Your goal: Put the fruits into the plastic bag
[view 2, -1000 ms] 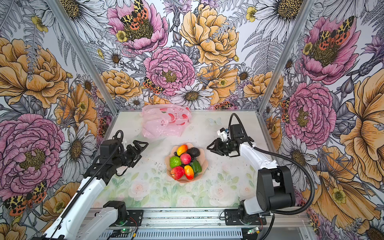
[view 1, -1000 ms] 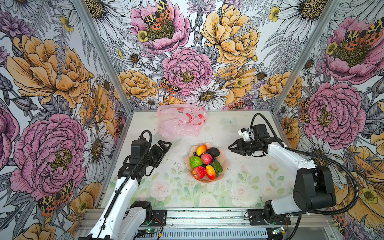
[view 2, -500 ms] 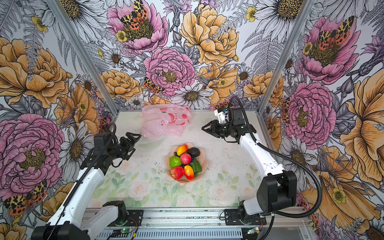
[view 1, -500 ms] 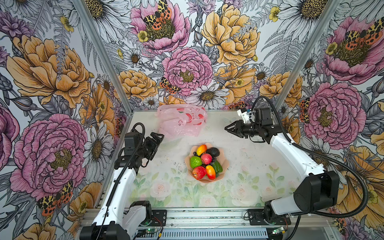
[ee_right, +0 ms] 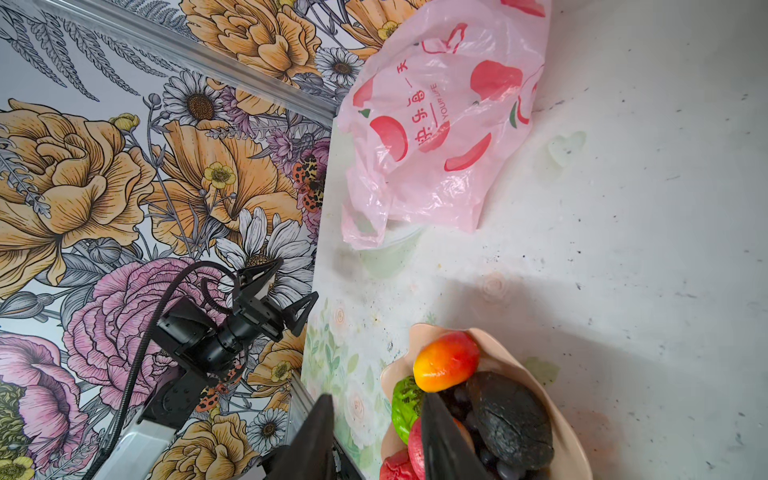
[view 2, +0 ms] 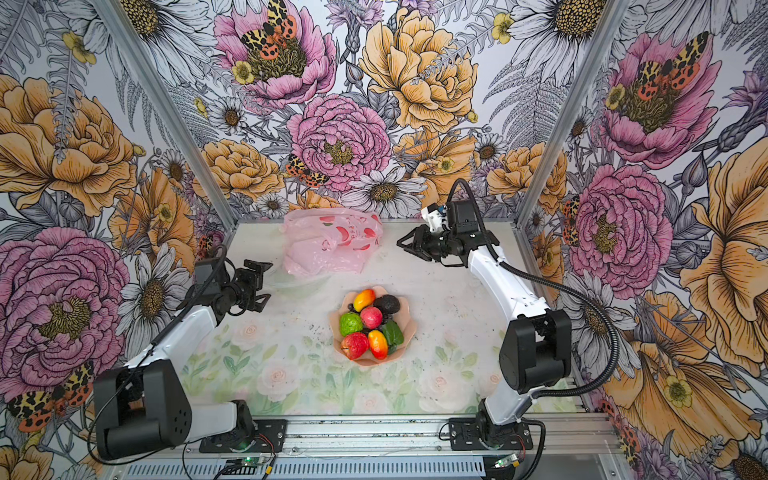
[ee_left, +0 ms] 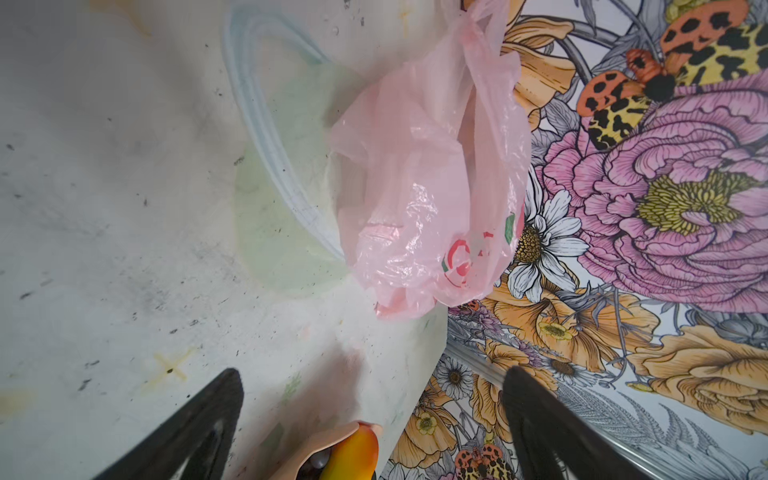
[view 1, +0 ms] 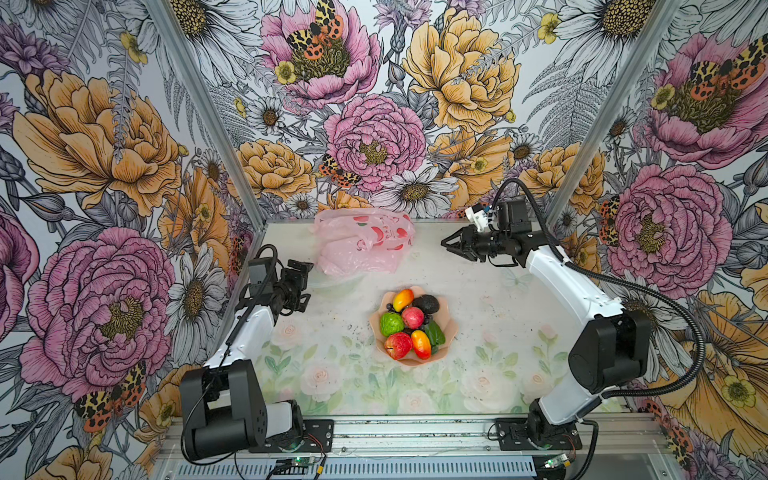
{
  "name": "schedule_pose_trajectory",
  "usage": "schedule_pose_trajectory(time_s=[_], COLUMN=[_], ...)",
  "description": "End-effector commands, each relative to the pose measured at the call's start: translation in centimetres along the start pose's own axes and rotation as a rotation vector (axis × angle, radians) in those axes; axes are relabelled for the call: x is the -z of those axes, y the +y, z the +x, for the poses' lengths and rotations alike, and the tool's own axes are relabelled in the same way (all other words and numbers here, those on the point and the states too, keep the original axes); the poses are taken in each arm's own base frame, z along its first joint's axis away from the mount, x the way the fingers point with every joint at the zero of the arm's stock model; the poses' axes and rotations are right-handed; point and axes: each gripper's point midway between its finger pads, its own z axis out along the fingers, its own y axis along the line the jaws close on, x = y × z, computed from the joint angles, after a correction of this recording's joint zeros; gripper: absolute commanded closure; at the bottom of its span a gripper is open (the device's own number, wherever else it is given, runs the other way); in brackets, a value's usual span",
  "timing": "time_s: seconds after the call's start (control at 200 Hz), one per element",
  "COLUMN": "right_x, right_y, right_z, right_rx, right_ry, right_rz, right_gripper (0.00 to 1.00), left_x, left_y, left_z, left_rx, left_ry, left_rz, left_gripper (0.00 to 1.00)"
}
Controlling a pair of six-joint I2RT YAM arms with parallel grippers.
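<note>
The fruits (view 1: 409, 322) lay heaped in a peach-pink bowl (view 1: 417, 362) near the middle of the table (view 1: 498, 332), none of them in the plastic bag (view 1: 361, 245). An orange-yellow mango (view 1: 403, 299) and a dark avocado (view 1: 427, 304) sat at the far side of the heap. A red apple (view 1: 412, 318) and a bumpy green fruit (view 1: 391, 324) lay in the middle. A second apple (view 1: 397, 345) and a second mango (view 1: 421, 344) lay at the near side, with a green pepper (view 1: 435, 333) towards the right rim. In both top views the bag (view 2: 328, 245) lay crumpled at the back of the table by the flowered wall (view 1: 374, 145), behind the bowl and not touching it. The left gripper (view 1: 305, 282) hovered just left of the bag, jaws spread wide and empty; its wrist view showed the bag (ee_left: 419, 195) ahead of the fingers (ee_left: 216, 399). The right gripper (view 1: 451, 247) hung over the table to the right of the bag, clear of it, jaws parted a little with nothing between them; in its wrist view the fingertips (ee_right: 322, 419) stood in front of the bowl (ee_right: 573, 449)
</note>
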Motion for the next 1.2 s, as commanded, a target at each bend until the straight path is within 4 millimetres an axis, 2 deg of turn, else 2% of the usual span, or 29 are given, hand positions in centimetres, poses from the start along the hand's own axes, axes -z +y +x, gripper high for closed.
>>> schedule_pose_trajectory(time_s=[0.0,0.395,0.41,0.435,0.64,0.74,0.881,1.006,1.106,1.196], right_x=[-0.3,-1.4,-1.4,-1.4,-2.2,-2.5,-2.9,-3.1,-3.0,-2.8], right_y=[0.9,-1.2,-1.3,-1.4,-2.9,-3.1,-3.5,-3.8,-3.6,-3.3], right_z=[-1.0,-4.0,-4.2,-4.4,-6.2,-7.1,-7.9,-8.4,-8.8,-8.9], right_rx=[0.011,-0.035,-0.037,-0.040,-0.074,-0.079,-0.086,-0.094,-0.090,-0.083], right_ry=[0.003,-0.001,-0.001,-0.003,-0.009,-0.015,-0.021,-0.026,-0.037,-0.048], right_rz=[-0.033,-0.036,-0.037,-0.037,-0.036,-0.039,-0.039,-0.035,-0.032,-0.026], right_gripper=[0.63,0.60,0.60,0.60,0.59,0.58,0.56,0.55,0.54,0.54], left_x=[-1.4,-9.8,-10.7,-11.3,-15.6,-17.1,-18.1,-17.9,-17.1,-16.2], left_y=[-1.9,-3.4,-2.7,-2.8,-3.4,-3.6,-4.5,-4.0,-3.8,-4.1], left_z=[-1.2,-4.2,-4.4,-4.6,-4.2,-4.2,-4.2,-4.1,-4.1,-4.0], left_rx=[0.047,0.089,0.099,0.103,0.118,0.133,0.124,0.127,0.119,0.098], left_ry=[0.009,0.050,0.054,0.055,0.093,0.102,0.114,0.114,0.115,0.118], left_rz=[0.084,0.091,0.074,0.076,0.077,0.092,0.112,0.104,0.104,0.106], left_gripper=[0.01,0.03,0.03,0.03,0.09,0.17,0.30,0.55,0.63,0.63])
